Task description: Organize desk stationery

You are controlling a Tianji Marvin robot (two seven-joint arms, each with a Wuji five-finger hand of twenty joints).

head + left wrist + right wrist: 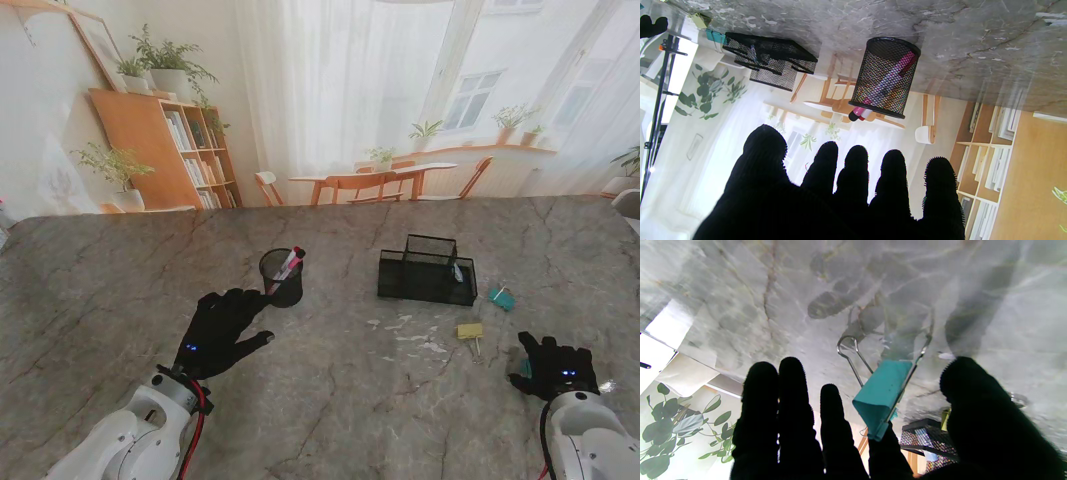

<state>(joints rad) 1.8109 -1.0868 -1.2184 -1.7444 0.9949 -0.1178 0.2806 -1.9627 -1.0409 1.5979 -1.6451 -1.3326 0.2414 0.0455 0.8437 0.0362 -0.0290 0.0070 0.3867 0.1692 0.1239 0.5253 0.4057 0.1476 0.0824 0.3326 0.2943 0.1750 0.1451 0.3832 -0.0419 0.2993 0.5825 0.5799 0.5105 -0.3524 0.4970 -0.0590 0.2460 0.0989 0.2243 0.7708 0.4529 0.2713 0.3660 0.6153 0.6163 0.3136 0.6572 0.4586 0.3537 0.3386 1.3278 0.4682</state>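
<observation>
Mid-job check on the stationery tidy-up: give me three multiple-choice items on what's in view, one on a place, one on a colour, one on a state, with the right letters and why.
1. Where is the pink marker?
A. Flat on the table
B. Inside the round mesh cup
C. In the rectangular organizer

2. What colour is the binder clip at the right hand?
A. Teal
B. Yellow
C. Red

3. What is the left hand doing?
A. Gripping the cup
B. Holding a marker
C. Open, holding nothing

Answers:
1 B: the pink marker leans inside the round mesh cup, its tip past the rim.
2 A: the right wrist view shows a teal binder clip at the right hand; the yellow clip lies apart on the table.
3 C: the left hand has its fingers spread, short of the cup.
</observation>
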